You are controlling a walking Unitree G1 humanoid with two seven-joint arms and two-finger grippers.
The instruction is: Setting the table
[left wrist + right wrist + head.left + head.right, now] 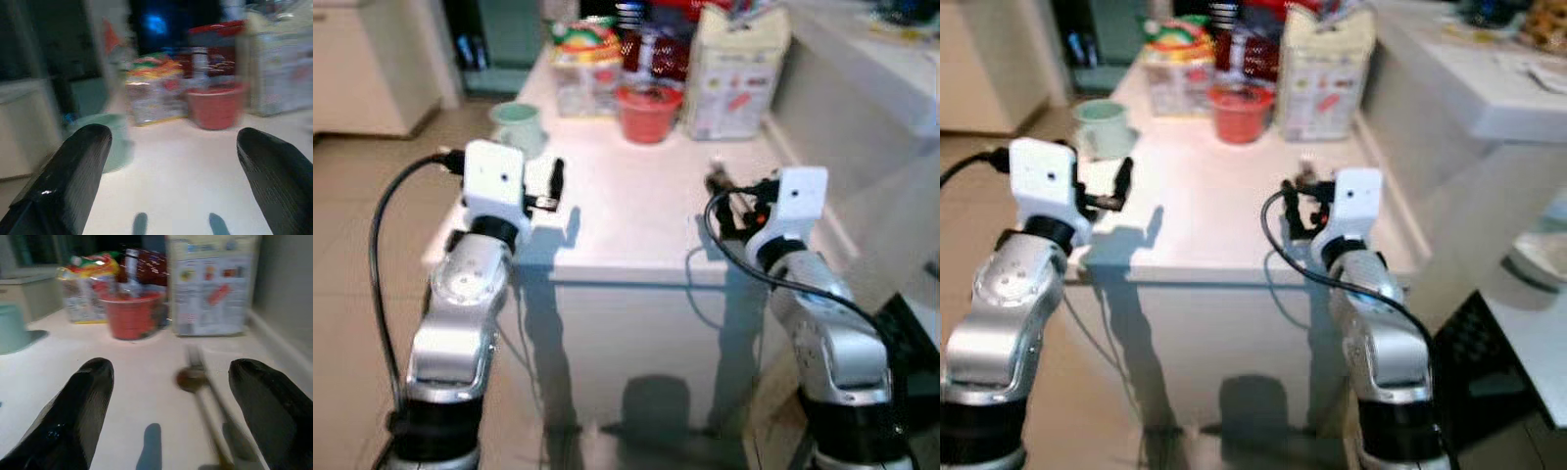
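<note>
Where wrist looks, spoon (195, 378), red bowl (131, 316)

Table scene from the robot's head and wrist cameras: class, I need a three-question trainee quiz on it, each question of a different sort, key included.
1. True or false: the red bowl stands between the green mug and the tall carton.
2. Which gripper has the spoon lying ahead of it? A left gripper B right gripper
3. Fill in: both grippers' fingers are ____.

Key: 1 true. 2 B. 3 open.
</note>
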